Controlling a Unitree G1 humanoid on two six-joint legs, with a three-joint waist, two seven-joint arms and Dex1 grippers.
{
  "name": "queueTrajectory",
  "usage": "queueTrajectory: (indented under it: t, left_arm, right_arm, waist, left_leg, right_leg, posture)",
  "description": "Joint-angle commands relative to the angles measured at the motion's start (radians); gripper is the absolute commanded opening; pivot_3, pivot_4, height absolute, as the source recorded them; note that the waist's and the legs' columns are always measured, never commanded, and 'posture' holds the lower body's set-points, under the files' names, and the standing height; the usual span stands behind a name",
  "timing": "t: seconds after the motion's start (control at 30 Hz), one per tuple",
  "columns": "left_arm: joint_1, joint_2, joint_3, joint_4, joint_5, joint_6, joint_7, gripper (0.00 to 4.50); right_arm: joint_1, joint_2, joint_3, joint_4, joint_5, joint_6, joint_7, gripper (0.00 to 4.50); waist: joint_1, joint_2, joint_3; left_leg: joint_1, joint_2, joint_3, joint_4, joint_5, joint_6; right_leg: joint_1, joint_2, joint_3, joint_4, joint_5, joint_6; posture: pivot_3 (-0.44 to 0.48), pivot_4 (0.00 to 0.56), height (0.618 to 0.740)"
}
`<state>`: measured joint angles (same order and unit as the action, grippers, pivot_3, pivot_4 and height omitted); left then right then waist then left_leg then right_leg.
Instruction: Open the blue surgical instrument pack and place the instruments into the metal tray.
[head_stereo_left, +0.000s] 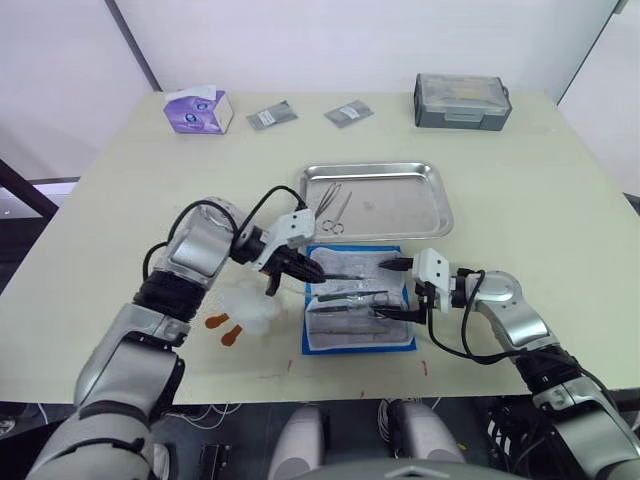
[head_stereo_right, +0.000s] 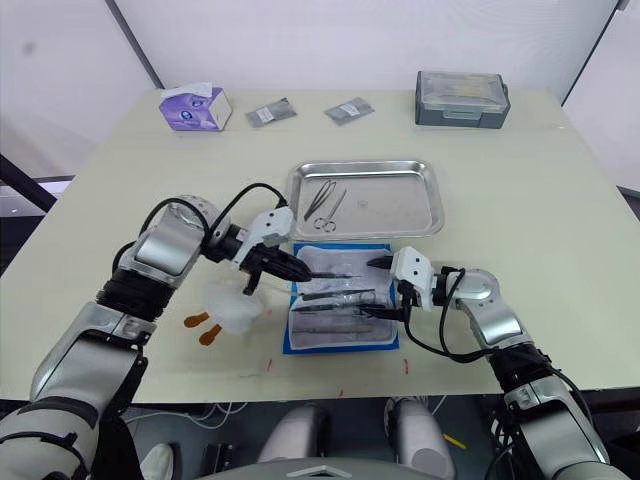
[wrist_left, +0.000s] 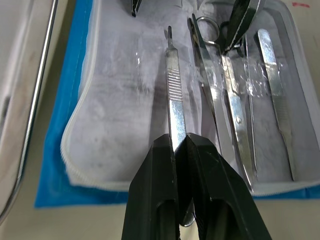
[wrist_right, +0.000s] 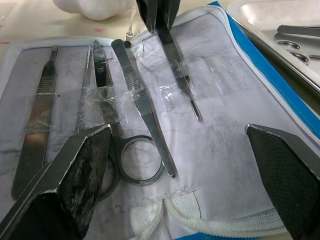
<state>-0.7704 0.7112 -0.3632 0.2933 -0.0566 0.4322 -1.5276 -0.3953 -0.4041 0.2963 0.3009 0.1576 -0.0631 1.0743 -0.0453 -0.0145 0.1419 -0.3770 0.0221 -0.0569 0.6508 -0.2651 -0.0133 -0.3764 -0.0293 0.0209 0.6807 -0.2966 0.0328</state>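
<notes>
Lower centre of the left eye view: the blue surgical instrument pack (head_stereo_left: 359, 310) lies open on the surface w/ the left pincer (head_stereo_left: 308, 268) clamped on one slim instrument (wrist_left: 174, 92), long axis running away from its tips across the pack, while the right pincer (head_stereo_left: 412, 290) rests spread wide & empty at the pack's right edge. The metal tray (head_stereo_left: 430, 200) sits just beyond the pack, upper centre, scissors (head_stereo_left: 331, 207) already in it, so the left arm looks nearer for the lift-over. Both wrist views show the remaining instruments (wrist_right: 102, 100) held under clear tape.
</notes>
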Motion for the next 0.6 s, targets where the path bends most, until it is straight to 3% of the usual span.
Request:
queueTrajectory:
  t: [0.03, 0.37, 0.6]
  left_arm:
    - [-0.001, 0.056, 0.056, -0.060, -0.053, 0.003, -0.054, 0.04]
    - [0.033, 0.186, 0.049, -0.087, -0.133, -0.009, -0.087, 0.04]
    - [0.040, 0.379, -0.012, -0.148, -0.362, -0.007, -0.087, 0.04]
  right_arm:
    - [0.065, -0.019, 0.070, 0.093, -0.101, 0.046, -0.014, 4.50]
    - [0.065, -0.024, 0.069, 0.093, -0.100, 0.045, -0.009, 4.50]
    - [0.063, -0.024, 0.069, 0.096, -0.100, 0.043, -0.009, 4.50]
  waist:
    - [0.000, 0.000, 0.000]
    - [0.001, 0.000, 0.000]
    - [0.000, -0.001, 0.001]
  left_leg:
    - [0.000, 0.000, 0.000, 0.000, 0.000, 0.000]
    - [0.000, 0.000, -0.001, 0.000, 0.000, 0.000]
    - [0.000, 0.001, -0.001, 0.000, 0.000, 0.000]
  right_leg:
    - [0.000, 0.000, 0.000, 0.000, 0.000, 0.000]
    - [0.000, 0.000, 0.000, 0.000, 0.000, 0.000]
    - [0.000, 0.000, 0.000, 0.000, 0.000, 0.000]
  posture:
    - [0.000, 0.150, 0.734]
    - [0.000, 0.150, 0.734]
    - [0.000, 0.150, 0.734]
